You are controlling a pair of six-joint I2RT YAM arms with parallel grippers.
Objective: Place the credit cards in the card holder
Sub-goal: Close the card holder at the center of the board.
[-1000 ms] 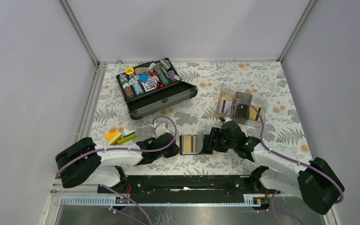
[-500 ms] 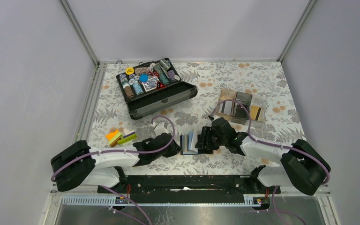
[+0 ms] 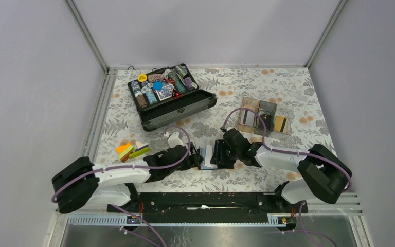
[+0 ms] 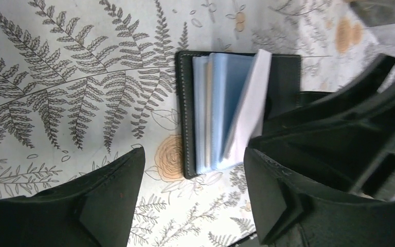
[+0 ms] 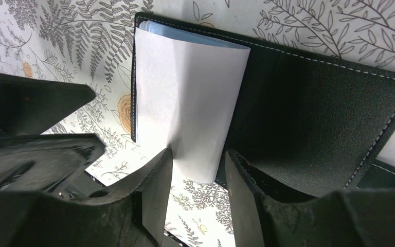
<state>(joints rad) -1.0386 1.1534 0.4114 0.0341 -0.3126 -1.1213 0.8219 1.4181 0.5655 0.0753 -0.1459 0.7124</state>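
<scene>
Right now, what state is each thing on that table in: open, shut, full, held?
card holder, lying open, blue-grey pockets fanned.
left end effector, open, holding nothing.
right end effector, jaws apart around a white leaf.
white leaf, tilted up between those jaws; grip unclear.
chip case, open, full of chips.
clear tray, holding credit cards.

One card holder, one white leaf, one chip case, one clear tray
</scene>
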